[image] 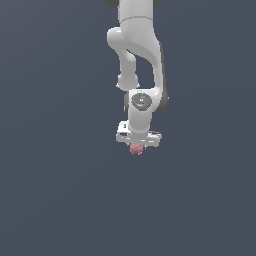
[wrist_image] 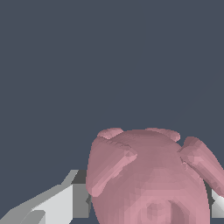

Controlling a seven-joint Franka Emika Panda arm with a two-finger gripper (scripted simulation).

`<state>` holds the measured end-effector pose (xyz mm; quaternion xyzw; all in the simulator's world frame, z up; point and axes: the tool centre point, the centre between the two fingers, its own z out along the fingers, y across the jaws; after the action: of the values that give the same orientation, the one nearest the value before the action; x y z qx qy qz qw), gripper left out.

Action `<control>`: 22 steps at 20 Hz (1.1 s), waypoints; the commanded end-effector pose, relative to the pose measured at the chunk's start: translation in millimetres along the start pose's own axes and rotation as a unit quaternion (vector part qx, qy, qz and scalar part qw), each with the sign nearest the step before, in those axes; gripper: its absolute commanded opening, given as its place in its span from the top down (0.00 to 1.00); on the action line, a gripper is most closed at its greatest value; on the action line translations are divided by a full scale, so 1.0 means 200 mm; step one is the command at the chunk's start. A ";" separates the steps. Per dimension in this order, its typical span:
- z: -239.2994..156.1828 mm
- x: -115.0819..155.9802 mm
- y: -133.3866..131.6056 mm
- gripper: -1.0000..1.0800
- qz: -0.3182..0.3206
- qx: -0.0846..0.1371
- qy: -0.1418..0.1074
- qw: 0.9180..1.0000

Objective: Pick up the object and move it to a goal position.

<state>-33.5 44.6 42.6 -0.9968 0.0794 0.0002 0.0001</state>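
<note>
Exterior view: arm (image: 137, 55) hanging vertical, end effector (image: 136, 148) around object (image: 136, 149).

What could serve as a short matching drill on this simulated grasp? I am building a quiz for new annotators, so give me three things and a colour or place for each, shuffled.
Things:
1. the pink object
2. the pincer
3. the background

Descriptions:
A. white bar at the end of the arm, directly above the lumpy thing in the exterior view
B. plain dark blue-grey all around
C. small, roundish and bumpy, sitting between the pale fingers in the wrist view

Pairs: 1-C, 2-A, 3-B
</note>
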 end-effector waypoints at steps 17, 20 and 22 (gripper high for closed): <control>-0.62 0.03 0.20 1.00 0.000 0.000 0.000 1.000; -0.80 0.04 0.26 1.00 0.000 0.000 0.000 1.000; -0.91 0.05 0.30 1.00 0.000 0.001 0.000 1.000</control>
<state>-32.9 -10.2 207.7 -0.9968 0.0798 -0.0004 0.0006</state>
